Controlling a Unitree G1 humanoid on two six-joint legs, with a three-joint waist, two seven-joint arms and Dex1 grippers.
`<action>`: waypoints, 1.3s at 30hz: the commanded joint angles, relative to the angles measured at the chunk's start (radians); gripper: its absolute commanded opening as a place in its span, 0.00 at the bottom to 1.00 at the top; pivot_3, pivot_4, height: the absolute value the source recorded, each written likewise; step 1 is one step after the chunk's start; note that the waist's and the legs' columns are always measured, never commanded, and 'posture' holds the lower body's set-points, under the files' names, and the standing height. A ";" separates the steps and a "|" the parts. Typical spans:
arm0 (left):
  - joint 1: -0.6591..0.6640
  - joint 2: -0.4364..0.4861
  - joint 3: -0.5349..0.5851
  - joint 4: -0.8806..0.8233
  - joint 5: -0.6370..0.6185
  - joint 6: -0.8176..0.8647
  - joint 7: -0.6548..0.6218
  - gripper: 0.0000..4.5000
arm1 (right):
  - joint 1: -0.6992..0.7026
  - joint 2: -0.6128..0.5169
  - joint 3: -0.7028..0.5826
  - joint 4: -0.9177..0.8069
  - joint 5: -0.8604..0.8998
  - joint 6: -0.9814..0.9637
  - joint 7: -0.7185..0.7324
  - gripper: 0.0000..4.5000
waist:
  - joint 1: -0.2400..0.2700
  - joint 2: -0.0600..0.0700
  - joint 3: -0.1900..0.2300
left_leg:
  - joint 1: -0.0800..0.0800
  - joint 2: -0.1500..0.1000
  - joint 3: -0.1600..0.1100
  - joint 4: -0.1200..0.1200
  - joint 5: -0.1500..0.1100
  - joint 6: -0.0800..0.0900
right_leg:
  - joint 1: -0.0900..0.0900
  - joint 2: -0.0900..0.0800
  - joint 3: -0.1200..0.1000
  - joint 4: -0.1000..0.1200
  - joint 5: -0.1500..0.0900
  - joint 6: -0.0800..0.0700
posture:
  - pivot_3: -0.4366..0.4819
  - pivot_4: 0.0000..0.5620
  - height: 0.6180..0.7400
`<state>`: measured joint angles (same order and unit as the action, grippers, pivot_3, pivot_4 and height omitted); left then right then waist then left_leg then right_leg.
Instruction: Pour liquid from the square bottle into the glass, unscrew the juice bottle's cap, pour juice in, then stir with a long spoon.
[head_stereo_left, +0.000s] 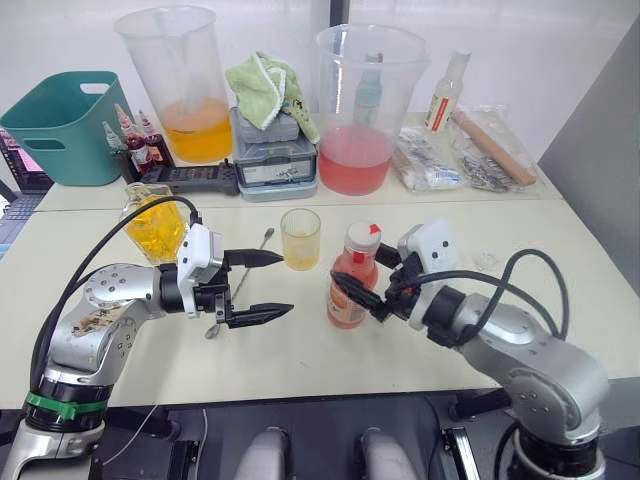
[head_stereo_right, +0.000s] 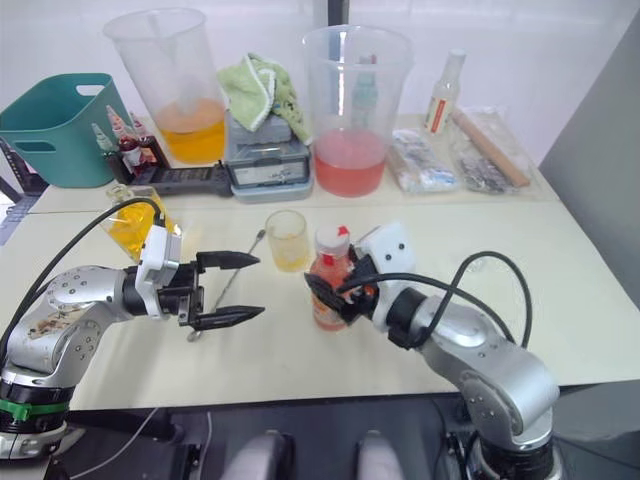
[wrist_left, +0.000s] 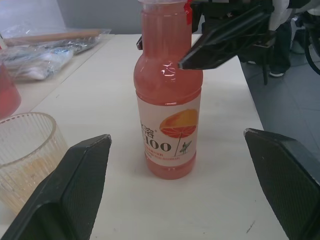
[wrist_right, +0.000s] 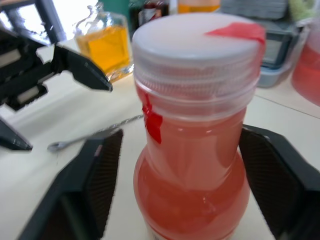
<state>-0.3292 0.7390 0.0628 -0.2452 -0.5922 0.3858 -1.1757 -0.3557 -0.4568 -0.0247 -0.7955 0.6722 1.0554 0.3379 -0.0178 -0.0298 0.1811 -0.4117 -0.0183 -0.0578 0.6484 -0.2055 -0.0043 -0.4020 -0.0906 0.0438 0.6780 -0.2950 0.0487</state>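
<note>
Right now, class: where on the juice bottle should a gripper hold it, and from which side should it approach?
Grip the juice bottle at its narrower waist above the label, coming level from the robot's right, where the open right gripper already brackets it. It stands upright, cap still on.

The scene is seen from above by the two head views, facing fwd and down over the tabletop (head_stereo_left: 330, 360); nearly the same area is shared, w/ a small sideways shift. The left wrist view is set low, very near the juice bottle (wrist_left: 167, 100), looking across at the right end effector (wrist_left: 225, 37). The right wrist view is closer still, at the cap (wrist_right: 197, 47), facing the left end effector (wrist_right: 55, 85).
</note>
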 joint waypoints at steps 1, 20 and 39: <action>0.019 0.013 0.035 -0.036 -0.003 -0.018 0.010 1.00 | -0.027 -0.141 -0.093 0.076 0.046 -0.073 0.197 0.99 | 0.002 0.000 0.000 | 0.000 0.000 0.000 0.000 0.000 0.000 | 0.000 0.000 0.000 -0.001 0.000 0.000 | 0.48 0.27 1.00; 0.219 0.053 0.223 -0.202 -0.039 -0.001 0.130 1.00 | -0.492 -0.203 0.189 1.047 -0.165 -0.773 1.271 0.99 | -0.019 0.000 0.000 | 0.007 0.002 0.001 -0.004 -0.001 0.002 | 0.011 -0.001 -0.001 -0.013 0.000 0.001 | 0.48 0.27 1.00; 0.286 0.055 0.244 -0.256 -0.052 -0.006 0.184 1.00 | -0.551 -0.185 0.266 1.072 -0.057 -0.755 1.277 0.36 | 0.001 0.000 0.000 | 0.006 0.002 0.000 -0.004 -0.002 0.001 | 0.009 -0.002 -0.001 -0.013 0.001 0.001 | 0.48 0.27 1.00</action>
<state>-0.0368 0.7905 0.2964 -0.4751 -0.6309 0.3929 -0.9933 -0.9096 -0.6343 0.2633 0.3044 0.6117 0.3192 1.5666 -0.0171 -0.0293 0.1816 -0.4055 -0.0167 -0.0575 0.6443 -0.2071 -0.0029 -0.3926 -0.0923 0.0426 0.6649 -0.2940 0.0494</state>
